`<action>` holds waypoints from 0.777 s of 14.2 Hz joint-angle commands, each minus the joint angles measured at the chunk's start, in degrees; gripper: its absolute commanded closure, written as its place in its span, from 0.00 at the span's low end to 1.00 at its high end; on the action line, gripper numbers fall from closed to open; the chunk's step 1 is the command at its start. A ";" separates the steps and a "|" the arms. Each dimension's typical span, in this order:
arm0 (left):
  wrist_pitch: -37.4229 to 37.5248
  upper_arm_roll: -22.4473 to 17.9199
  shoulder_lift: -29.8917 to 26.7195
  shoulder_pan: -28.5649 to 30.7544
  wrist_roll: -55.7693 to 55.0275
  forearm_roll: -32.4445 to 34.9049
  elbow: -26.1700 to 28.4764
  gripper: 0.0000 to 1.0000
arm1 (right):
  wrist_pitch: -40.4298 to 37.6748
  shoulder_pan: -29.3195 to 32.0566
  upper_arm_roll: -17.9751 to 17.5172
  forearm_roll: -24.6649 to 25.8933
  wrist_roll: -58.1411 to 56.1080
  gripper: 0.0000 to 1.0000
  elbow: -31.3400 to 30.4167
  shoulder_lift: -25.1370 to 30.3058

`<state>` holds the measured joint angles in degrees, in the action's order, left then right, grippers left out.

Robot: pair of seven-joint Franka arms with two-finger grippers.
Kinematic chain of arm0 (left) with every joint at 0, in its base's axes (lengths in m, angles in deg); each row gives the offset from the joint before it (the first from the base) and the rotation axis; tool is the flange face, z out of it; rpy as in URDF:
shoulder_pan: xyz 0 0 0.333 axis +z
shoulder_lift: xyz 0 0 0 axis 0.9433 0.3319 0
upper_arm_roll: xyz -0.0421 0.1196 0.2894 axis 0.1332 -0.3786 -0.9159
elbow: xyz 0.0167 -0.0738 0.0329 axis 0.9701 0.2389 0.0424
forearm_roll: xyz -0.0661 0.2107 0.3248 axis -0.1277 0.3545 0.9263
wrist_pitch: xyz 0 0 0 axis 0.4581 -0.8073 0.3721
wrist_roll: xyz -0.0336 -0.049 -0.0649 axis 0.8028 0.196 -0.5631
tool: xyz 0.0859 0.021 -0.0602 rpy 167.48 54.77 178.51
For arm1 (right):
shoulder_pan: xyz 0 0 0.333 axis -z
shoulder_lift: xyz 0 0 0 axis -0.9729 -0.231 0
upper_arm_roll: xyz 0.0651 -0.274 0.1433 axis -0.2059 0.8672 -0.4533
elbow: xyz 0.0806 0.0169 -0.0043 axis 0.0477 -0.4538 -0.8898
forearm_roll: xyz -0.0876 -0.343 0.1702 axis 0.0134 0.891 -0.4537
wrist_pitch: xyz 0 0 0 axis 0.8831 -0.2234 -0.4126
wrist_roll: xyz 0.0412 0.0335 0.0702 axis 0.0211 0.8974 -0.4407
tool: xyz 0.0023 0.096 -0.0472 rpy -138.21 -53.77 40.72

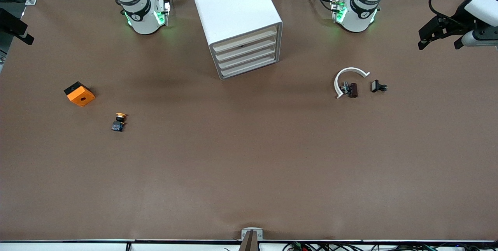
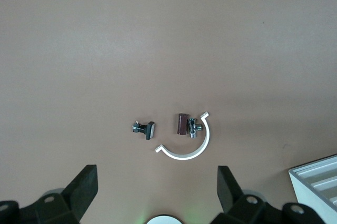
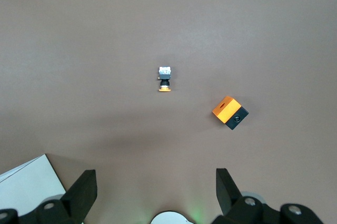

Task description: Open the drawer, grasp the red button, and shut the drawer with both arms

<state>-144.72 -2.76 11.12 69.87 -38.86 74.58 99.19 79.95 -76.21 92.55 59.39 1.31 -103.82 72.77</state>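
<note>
The white drawer cabinet (image 1: 237, 13) stands between the two arm bases, and all of its drawers (image 1: 247, 56) are shut. The red-capped button is not in view. My left gripper (image 2: 157, 174) is open and empty, high over the table above a white C-shaped ring (image 2: 187, 148); a corner of the cabinet (image 2: 316, 174) shows in that view. My right gripper (image 3: 154, 173) is open and empty, high over the table above the yellow-orange-capped button (image 3: 165, 79); a cabinet corner (image 3: 26, 182) shows there too.
An orange cube with a hole (image 1: 79, 93) and the yellow-orange-capped button (image 1: 119, 121) lie toward the right arm's end. The C-ring (image 1: 348, 79), a brown part (image 1: 352, 89) and a small black part (image 1: 377, 86) lie toward the left arm's end. My black grippers jut in at both ends.
</note>
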 commanded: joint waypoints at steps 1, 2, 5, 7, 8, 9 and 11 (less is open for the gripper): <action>1.22 -0.22 0.68 -0.31 0.84 -0.96 -1.50 0.00 | -0.21 -0.09 -0.10 -0.01 0.82 0.00 -1.05 1.17; 1.22 -0.22 0.68 -0.31 0.67 -0.96 -1.59 0.00 | -0.30 -0.09 -0.10 -0.01 0.82 0.00 -1.05 1.17; 1.22 -0.22 0.68 -0.22 0.76 -1.05 -1.59 0.00 | -0.56 -0.09 -0.10 -0.01 0.82 0.00 -1.05 1.17; 1.22 -0.22 1.11 -0.05 0.85 -1.05 -1.59 0.00 | -0.65 0.00 -0.10 -0.01 0.82 0.00 -1.13 1.17; 1.83 -0.31 1.20 0.04 1.19 -1.05 -1.42 0.00 | -0.65 0.00 -0.01 -0.01 0.82 0.00 -1.13 1.17; 2.27 -0.31 1.55 -0.05 0.68 -1.05 -1.33 0.00 | -0.56 0.00 -0.01 -0.01 0.82 0.00 -1.13 1.17; 2.27 -0.31 3.39 -0.05 0.58 -1.05 -0.98 0.00 | -0.56 -0.17 -0.10 -0.01 0.82 0.00 -1.13 1.17</action>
<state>-143.43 -2.77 12.34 69.87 -38.86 74.58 99.14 79.37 -76.21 92.56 59.39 1.31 -103.88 72.77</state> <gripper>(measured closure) 0.000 0.000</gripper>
